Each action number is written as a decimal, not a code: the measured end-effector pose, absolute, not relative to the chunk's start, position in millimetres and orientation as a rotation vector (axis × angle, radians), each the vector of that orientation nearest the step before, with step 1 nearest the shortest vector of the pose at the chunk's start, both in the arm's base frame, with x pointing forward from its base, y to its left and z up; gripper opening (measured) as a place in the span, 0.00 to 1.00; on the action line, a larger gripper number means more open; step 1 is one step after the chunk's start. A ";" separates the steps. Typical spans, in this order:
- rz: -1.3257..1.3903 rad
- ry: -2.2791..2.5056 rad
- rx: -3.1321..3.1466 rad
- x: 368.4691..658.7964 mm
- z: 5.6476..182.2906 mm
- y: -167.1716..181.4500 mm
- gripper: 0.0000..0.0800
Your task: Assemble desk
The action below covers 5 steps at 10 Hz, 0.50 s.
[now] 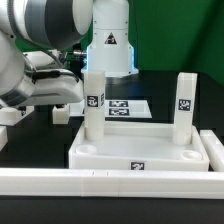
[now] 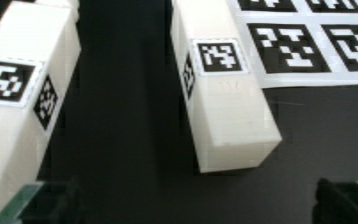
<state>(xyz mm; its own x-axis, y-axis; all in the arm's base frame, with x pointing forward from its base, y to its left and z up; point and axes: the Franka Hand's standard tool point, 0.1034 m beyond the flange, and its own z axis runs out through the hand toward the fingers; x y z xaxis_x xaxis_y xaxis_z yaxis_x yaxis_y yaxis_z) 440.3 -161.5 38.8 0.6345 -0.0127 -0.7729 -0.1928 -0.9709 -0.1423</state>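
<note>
The desk slab (image 1: 130,152) lies flat at the front, rim up. Two white legs stand upright in its far corner sockets, one on the exterior view's left (image 1: 94,105) and one on the right (image 1: 185,100). Two more tagged legs lie on the black table under the wrist camera, one (image 2: 220,90) beside the marker board and one (image 2: 25,75) apart from it. My gripper (image 2: 194,205) hovers above the dark gap between these two legs. Its fingertips (image 2: 44,204) show only at the frame edge. It is open and empty. In the exterior view the hand (image 1: 50,90) is low at the left.
The marker board (image 1: 125,107) lies behind the slab and also shows in the wrist view (image 2: 309,40). Long white border rails run along the front (image 1: 100,182) and the right (image 1: 213,150). The robot base (image 1: 110,45) stands at the back.
</note>
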 end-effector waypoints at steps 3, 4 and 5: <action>1.248 0.168 -2.644 440.3 38.7 -161.5 0.81; 1.258 0.167 -2.638 438.8 38.5 -161.1 0.81; 1.274 0.168 -2.627 436.4 36.9 -160.3 0.81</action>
